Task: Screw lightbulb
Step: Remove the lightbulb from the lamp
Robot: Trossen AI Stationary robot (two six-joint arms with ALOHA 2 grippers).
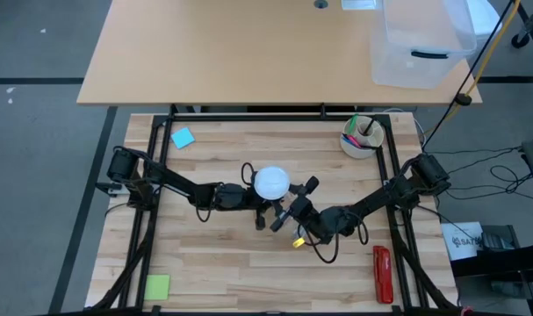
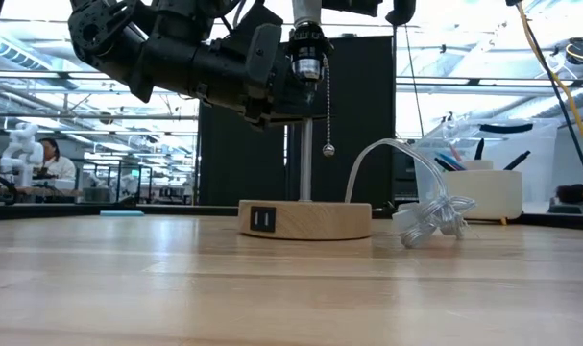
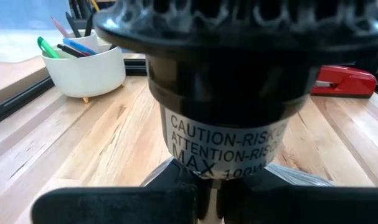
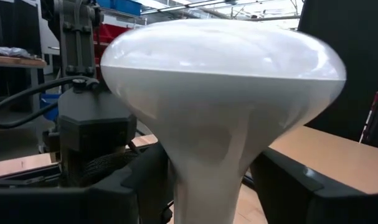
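Observation:
The white lightbulb [image 4: 220, 81] stands upright in the black socket [image 3: 226, 93] atop a lamp post [image 2: 305, 159] on a round wooden base [image 2: 305, 219]. Its screw base is hidden in the socket. From the table's left, my left gripper [image 1: 248, 197] is shut on the post just under the socket. My right gripper [image 4: 207, 186] comes level from the right. Its fingers stand on either side of the bulb's neck [image 4: 207, 162], close to it, and a sliver of table shows beside one finger [image 4: 301, 193]. Seen from above, the globe [image 1: 271, 183] covers the socket. My left gripper pinches the lamp post [image 3: 207, 193] between its two fingers [image 3: 114, 199], right below the labelled socket. The fingers come in about level from the table's left and lie across the upright post. The lamp stays upright, with its wooden base on the table.
A pull chain [image 2: 328, 115] hangs beside the post. A bundled clear cable [image 2: 430, 216] lies right of the base. Far right stands a white cup of pens [image 1: 361, 136]; a red stapler [image 1: 382, 272] lies near right. A blue note [image 1: 183, 138] and a green note [image 1: 157, 286] lie at the left.

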